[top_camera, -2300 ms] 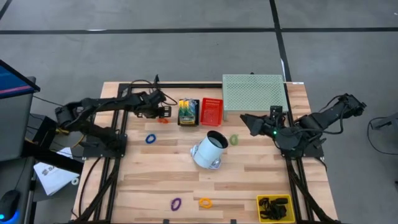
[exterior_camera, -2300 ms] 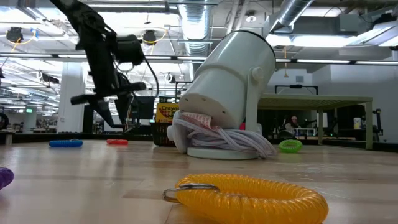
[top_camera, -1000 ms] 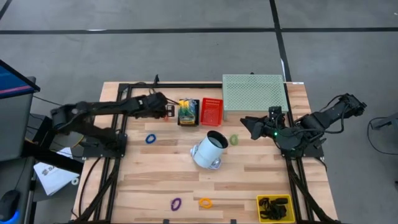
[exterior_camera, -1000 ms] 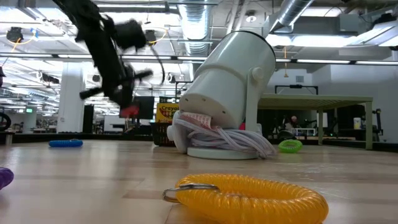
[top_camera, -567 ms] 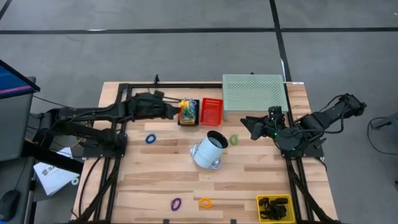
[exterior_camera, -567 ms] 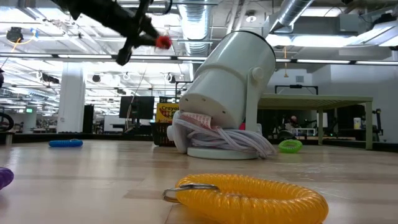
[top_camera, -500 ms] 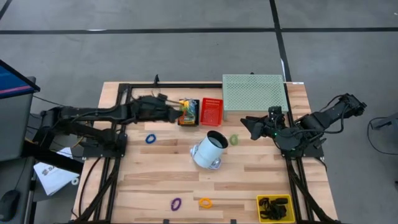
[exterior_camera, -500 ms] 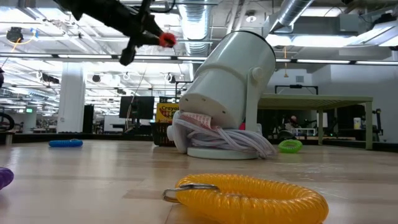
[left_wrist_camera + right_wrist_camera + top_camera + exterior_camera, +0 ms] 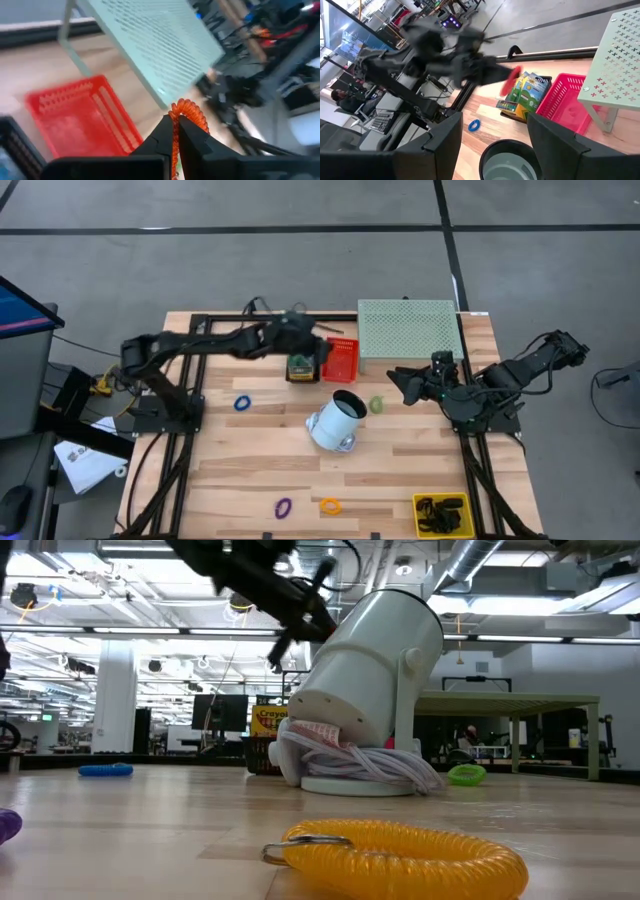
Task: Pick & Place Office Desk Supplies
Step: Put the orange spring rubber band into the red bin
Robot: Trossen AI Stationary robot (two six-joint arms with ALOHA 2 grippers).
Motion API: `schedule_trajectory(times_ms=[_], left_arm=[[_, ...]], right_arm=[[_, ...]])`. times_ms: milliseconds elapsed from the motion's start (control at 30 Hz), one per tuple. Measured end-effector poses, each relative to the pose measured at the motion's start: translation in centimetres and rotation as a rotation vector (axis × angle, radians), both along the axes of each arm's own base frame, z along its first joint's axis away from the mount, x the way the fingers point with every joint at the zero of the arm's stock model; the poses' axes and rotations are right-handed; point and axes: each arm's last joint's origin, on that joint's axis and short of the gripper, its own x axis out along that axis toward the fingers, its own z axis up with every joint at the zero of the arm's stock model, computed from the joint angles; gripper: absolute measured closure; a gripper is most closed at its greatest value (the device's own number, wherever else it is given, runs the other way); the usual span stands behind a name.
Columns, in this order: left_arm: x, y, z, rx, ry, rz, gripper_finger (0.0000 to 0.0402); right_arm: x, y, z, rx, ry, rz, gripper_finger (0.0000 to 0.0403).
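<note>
My left gripper (image 9: 176,131) is shut on an orange coil ring (image 9: 189,112) and hangs above the red basket (image 9: 340,358). The right wrist view shows the same ring (image 9: 511,77) by the crayon box. A crayon box (image 9: 302,365) stands in a black tray just left of the basket. A blue ring (image 9: 242,403) and a green ring (image 9: 376,405) lie flat on the table, as do a purple ring (image 9: 283,507) and a yellow ring (image 9: 330,505). At the right, my right gripper (image 9: 492,125) waits open, holding nothing. My left gripper pinches the orange ring's coil (image 9: 175,120) between its two fingers. The fingers slant down toward the table's right. The rest of the ring sticks out past the fingertips, lifted clear above the red basket.
A pale green mesh stand (image 9: 408,330) sits at the far edge beside the basket. A white cylinder (image 9: 335,420) lies tilted mid-table. A yellow bin of black binder clips (image 9: 440,513) is at the near right.
My left gripper has risen and swung toward the table's right with the orange ring. It went from beside the crayon tray to above the red basket, tipping up toward level and rolling. It has shut on the ring, which is lifted higher.
</note>
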Motion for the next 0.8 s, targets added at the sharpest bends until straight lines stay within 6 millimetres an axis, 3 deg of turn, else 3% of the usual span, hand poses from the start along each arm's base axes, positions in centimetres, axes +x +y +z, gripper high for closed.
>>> schedule_trajectory(times_ms=[233,533,800], left_arm=[[2.2,3.6,-2.2,-0.011,0.123,-0.010,0.0399],[3.4,3.4,-5.3,-0.057,0.189,-0.063,0.0395],[3.3,3.5,-5.5,-0.028,0.220,-0.010,0.0306]], right_arm=[[-0.2,0.5,0.0,-0.001,-0.002,0.025,0.0183],[-0.2,0.5,0.0,-0.004,0.000,0.024,0.0183],[-0.3,0.5,0.0,-0.006,0.003,0.024,0.0183]])
